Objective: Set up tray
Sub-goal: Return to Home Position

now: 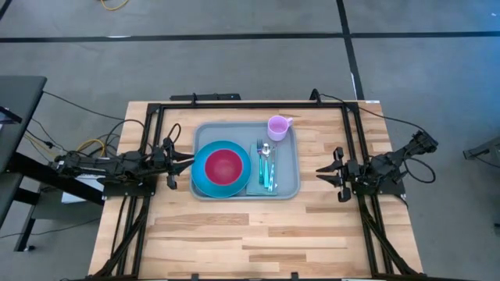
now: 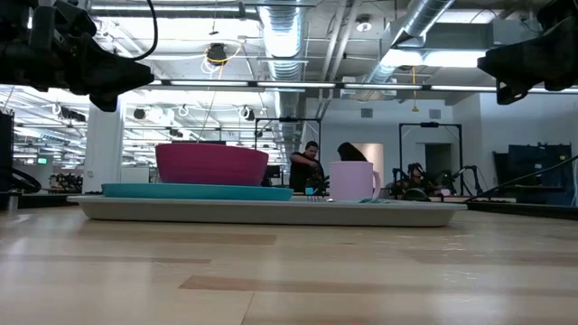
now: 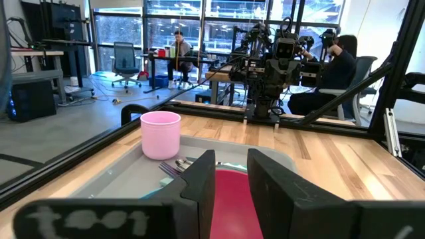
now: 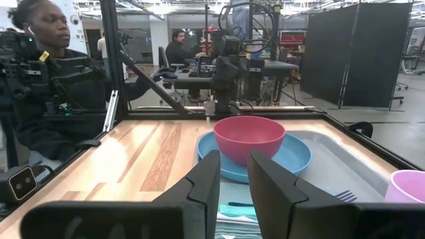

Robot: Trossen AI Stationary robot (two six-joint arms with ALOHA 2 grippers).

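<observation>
Nearest the table's front edge is bare wood, then the tray [image 1: 285, 187] at mid-table carrying plate [image 1: 205, 181], bowl [image 1: 223, 165], cutlery [image 1: 266, 167] and cup [image 1: 277, 126], flanked by left gripper [image 1: 187, 160] and right gripper [image 1: 322, 170], jaws slightly parted and empty, apparently parked clear because setup looks finished.

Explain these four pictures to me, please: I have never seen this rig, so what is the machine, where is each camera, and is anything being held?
Two dark robot arms face each other across a wooden table. One camera looks straight down, one sits at table height, and one rides on each wrist. The left gripper and right gripper wait on either side of the tray, each with a gap between its fingers, holding nothing. On the tray: a blue plate carrying a pink bowl, a pink cup, and cutlery on a teal napkin.
</observation>
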